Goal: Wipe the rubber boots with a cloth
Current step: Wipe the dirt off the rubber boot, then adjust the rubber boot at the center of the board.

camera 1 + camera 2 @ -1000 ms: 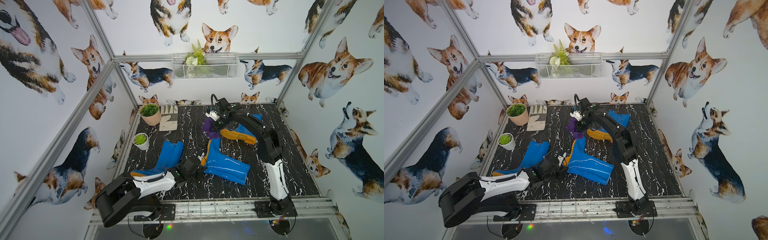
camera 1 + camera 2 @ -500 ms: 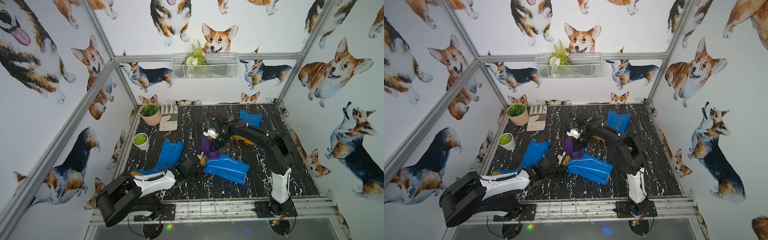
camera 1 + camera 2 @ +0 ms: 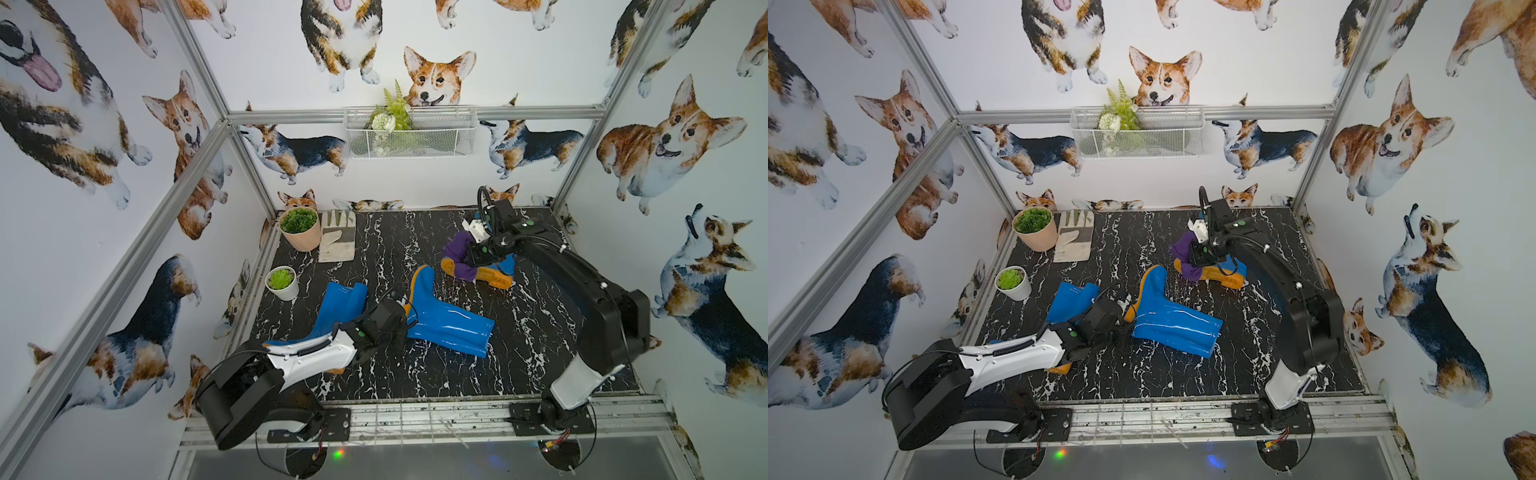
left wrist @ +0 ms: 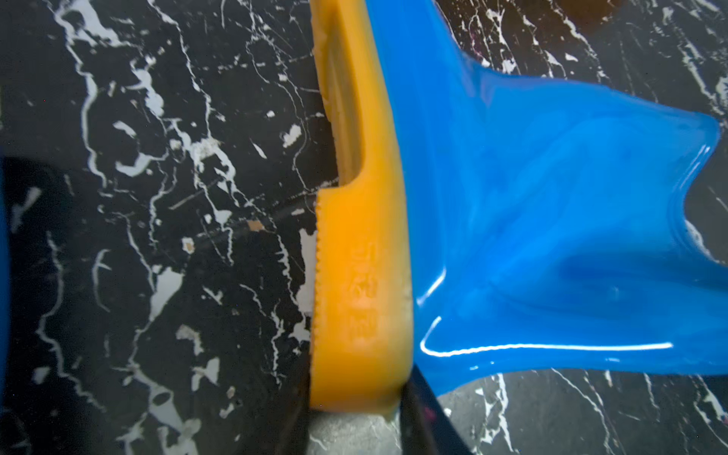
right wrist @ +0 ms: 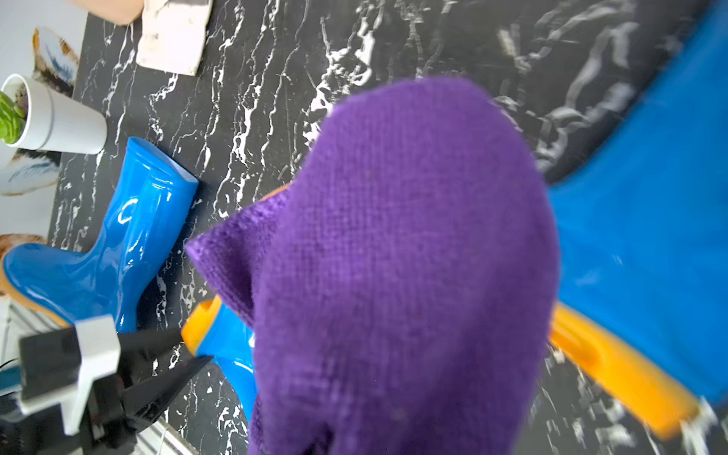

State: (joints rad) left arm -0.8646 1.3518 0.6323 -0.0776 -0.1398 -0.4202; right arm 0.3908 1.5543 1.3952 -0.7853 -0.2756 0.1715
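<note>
At the left, a glossy blue, orange-soled rubber boot (image 3: 340,305) lies on the black marbled surface (image 3: 415,374). Beside it, the fingers (image 4: 419,427) of the left gripper (image 4: 356,402) straddle the orange heel of a second blue boot (image 3: 451,330); whether they pinch it I cannot tell. Farther right, the right gripper (image 3: 471,257), fingers closed, holds the dark-purple cloth (image 3: 454,246) over a third blue boot (image 3: 492,277).

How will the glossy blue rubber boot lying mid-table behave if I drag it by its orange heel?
The glossy blue rubber boot will probably flex: its shaft opening looks collapsed and wavy. The shiny highlights suggest a slippery surface; the ridged orange-yellow sole likely grips better. Lying flat on its side, it should slide, not roll.
</note>
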